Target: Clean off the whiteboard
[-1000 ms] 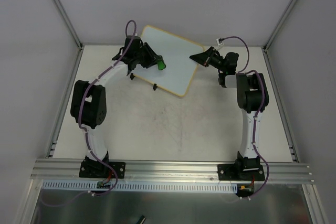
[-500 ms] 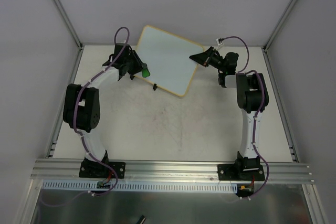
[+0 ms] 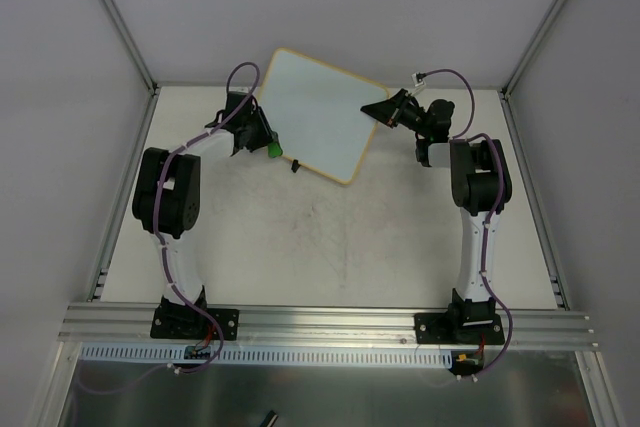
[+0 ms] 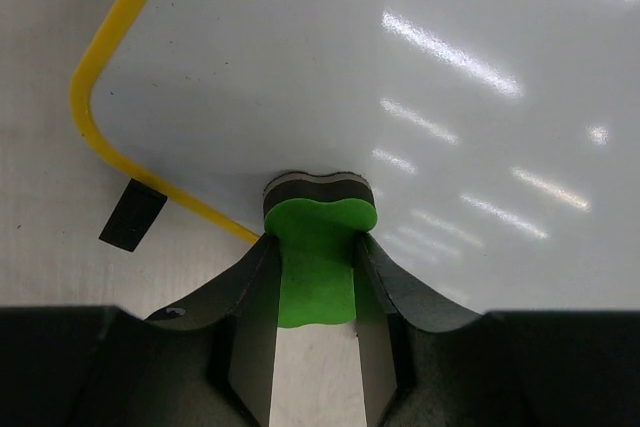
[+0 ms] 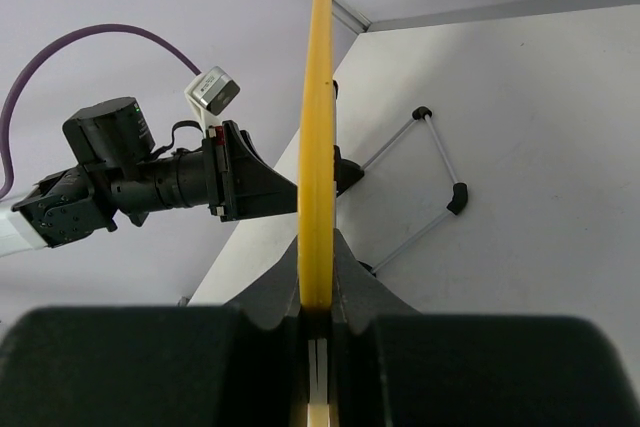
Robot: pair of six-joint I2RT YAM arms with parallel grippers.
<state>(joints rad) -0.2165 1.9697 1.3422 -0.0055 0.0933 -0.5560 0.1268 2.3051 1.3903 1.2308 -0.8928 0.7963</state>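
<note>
Whiteboard (image 3: pixel 320 107) shows plain white; left hand (image 4: pixel 317 243) clamps green eraser (image 4: pixel 320 217), right hand (image 5: pixel 316 262) pinches its frame (image 5: pixel 318 97).

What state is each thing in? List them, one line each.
whiteboard: tilted up, edge clamped, no marks visible.
green eraser: gripped, pressed against the whiteboard near its corner.
left gripper: shut on the green eraser.
right gripper: shut on the whiteboard's frame.
</note>
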